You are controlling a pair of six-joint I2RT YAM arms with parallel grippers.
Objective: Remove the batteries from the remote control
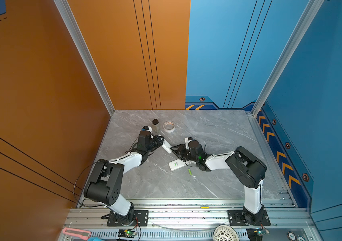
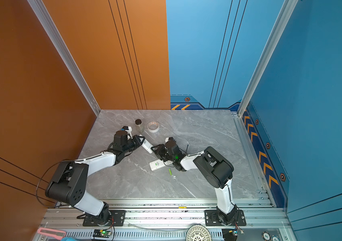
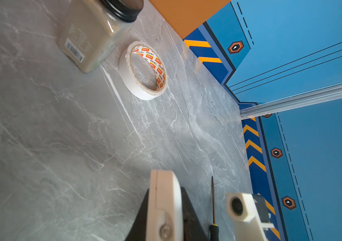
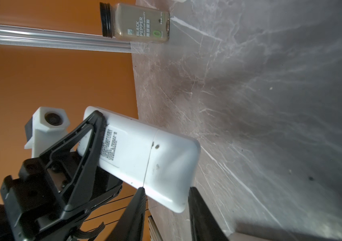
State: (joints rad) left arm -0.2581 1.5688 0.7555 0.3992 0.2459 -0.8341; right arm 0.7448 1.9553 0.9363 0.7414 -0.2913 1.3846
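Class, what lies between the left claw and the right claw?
A white remote bridges the gap: the left claw grips one end, the right claw straddles the other. Both top views and the right wrist view show it.

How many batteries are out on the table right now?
1. The green battery lies on the table beside the flat white remote. Others may be hidden inside the raised remote or under the right arm.
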